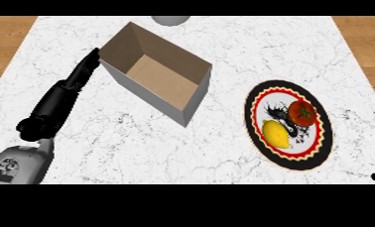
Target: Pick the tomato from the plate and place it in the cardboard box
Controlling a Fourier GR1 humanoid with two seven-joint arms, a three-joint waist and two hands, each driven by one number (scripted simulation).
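Note:
A red tomato with a green stalk lies on the upper right part of a round plate with a black and red rim, at the counter's right. An open cardboard box with nothing inside stands left of the middle, turned at an angle. My left hand stretches along the box's left side, fingers straight, their tips beside the box's left corner. It holds nothing. My right hand does not show; only a tiny dark speck sits at the lower right edge.
A yellow lemon lies on the same plate, just below and left of the tomato. A grey round object peeks in at the counter's far edge. The white marble counter has wooden floor on both sides.

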